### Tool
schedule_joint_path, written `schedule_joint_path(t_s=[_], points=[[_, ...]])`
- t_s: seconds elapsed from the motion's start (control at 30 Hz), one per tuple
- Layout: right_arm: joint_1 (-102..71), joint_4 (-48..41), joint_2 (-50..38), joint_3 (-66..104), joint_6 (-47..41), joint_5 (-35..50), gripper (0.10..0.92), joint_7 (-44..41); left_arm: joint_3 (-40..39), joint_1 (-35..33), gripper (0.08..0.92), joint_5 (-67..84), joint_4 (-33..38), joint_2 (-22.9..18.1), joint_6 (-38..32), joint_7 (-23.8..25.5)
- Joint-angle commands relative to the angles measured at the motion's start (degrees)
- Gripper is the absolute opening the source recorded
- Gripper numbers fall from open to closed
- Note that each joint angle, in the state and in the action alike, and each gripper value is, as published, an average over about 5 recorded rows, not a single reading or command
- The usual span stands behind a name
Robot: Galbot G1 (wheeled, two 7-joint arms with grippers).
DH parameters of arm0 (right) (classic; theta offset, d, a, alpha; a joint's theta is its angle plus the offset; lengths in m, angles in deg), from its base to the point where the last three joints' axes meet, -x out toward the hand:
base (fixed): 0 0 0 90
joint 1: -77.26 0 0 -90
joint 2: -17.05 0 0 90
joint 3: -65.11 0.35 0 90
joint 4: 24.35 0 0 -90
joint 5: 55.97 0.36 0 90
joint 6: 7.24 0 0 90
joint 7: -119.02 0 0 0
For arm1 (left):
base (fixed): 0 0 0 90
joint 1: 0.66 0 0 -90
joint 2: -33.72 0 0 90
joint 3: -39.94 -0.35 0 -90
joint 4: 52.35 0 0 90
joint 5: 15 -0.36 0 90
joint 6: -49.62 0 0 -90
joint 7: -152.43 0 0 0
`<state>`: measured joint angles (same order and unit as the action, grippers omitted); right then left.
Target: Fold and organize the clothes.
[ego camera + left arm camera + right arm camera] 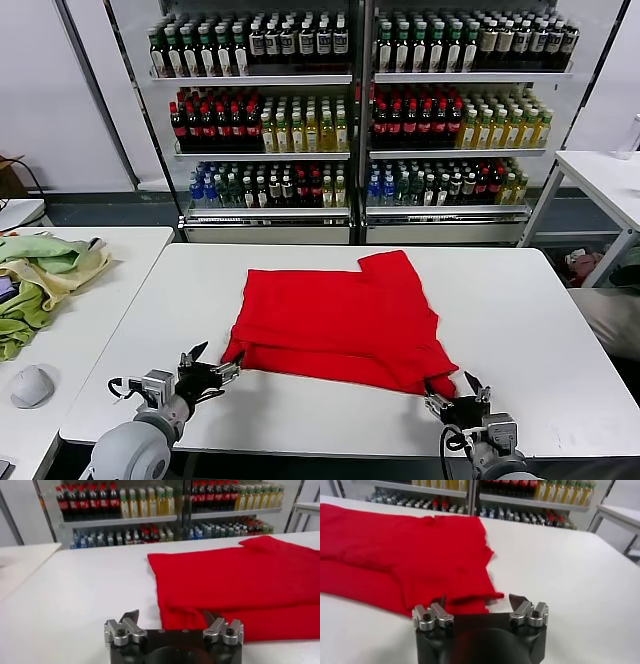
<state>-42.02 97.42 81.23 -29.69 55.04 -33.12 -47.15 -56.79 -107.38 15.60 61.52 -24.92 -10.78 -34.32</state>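
Observation:
The red T-shirt, the clothes [345, 320], lies folded on the white table [520, 300], one sleeve sticking out at its far right. My left gripper [212, 366] sits open at the shirt's near left corner, the red fabric [240, 580] lying between its spread fingers [131, 617] without being pinched. At the near right corner my right gripper [460, 392] is open too, the hem corner [470, 598] resting loose between its fingers [518, 600]. No print or label shows.
A heap of pale green and yellow cloths [40, 275] lies on the side table at left, with a grey mouse-like object [32, 385] nearer me. Drink shelves [360, 120] stand behind. Another white table [600, 175] is at far right.

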Motion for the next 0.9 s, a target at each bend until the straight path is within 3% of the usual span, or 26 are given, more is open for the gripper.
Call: schedule_joint_path(t_s=[0.03, 0.23, 0.7, 0.9], points=[[-0.2, -1.1, 0.7, -0.3, -0.3, 2.0, 0.812, 0.5, -0.9, 0.2, 0.823, 1.4, -2.6, -0.4, 1.3, -0.7], [0.1, -1.3, 0.8, -0.5, -0.7, 3.2, 0.689, 0.1, -1.2, -0.1, 0.757, 0.7, -3.6, -0.3, 1.1, -0.4], [0.3, -1.4, 0.8, -0.6, -0.8, 2.6, 0.283, -0.2, -1.8, -0.7, 0.351, -0.2, -3.2, -0.9, -0.1, 0.1], [-2.7, 2.7, -0.8, 1.4, -0.8, 2.1, 0.156, -1.6, -0.7, -6.8, 0.179, -1.7, 3.5, 0.5, 0.4, -0.7]])
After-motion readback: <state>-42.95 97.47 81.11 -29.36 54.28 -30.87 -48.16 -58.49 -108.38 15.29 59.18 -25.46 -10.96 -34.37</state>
